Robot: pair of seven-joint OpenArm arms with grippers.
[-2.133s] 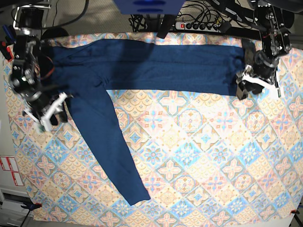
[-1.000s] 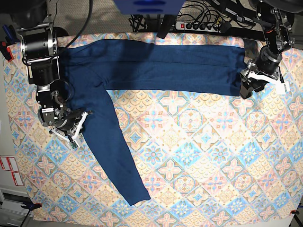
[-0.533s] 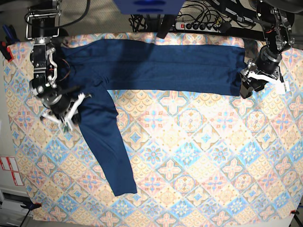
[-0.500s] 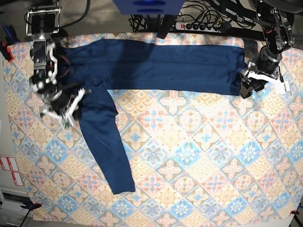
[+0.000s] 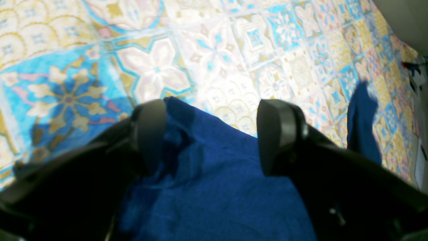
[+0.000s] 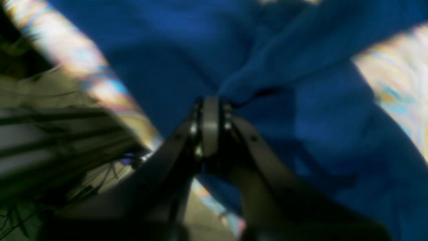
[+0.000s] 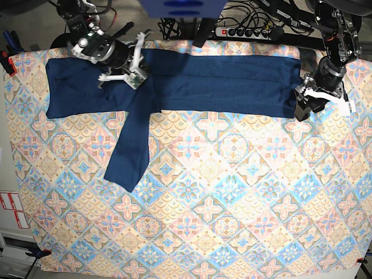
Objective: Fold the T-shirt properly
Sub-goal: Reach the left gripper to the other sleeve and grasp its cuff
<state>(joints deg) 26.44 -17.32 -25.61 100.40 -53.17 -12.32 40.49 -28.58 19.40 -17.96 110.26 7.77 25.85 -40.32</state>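
The T-shirt point(image 7: 192, 84) lies spread in a long dark band across the far side of the worktop point(image 7: 244, 215), over the patterned tablecloth point(image 7: 232, 186), running from about 9 o'clock to 3 o'clock along the top of the base view. One sleeve point(image 7: 131, 154) hangs away from the band toward 7 o'clock, ending in a flat cuff on the cloth.

The right gripper point(image 7: 125, 72) sits over the shirt at about 11 o'clock in the base view. Its wrist view is blurred, yet its jaws stand pressed together with a raised pinch of navy fabric point(image 6: 247, 87) caught between them, so it grips the T-shirt near where the sleeve meets the body.

The left gripper point(image 7: 302, 104) rests at the shirt's end at roughly 2 o'clock. In its wrist view the two dark fingertips point(image 5: 150, 130) stand well apart, one at each side of a corner of blue fabric point(image 5: 207, 174) that lies between them; the jaws are spread wide and clamp nothing. Black cables and a power strip point(image 7: 247, 30) lie beyond the far edge.
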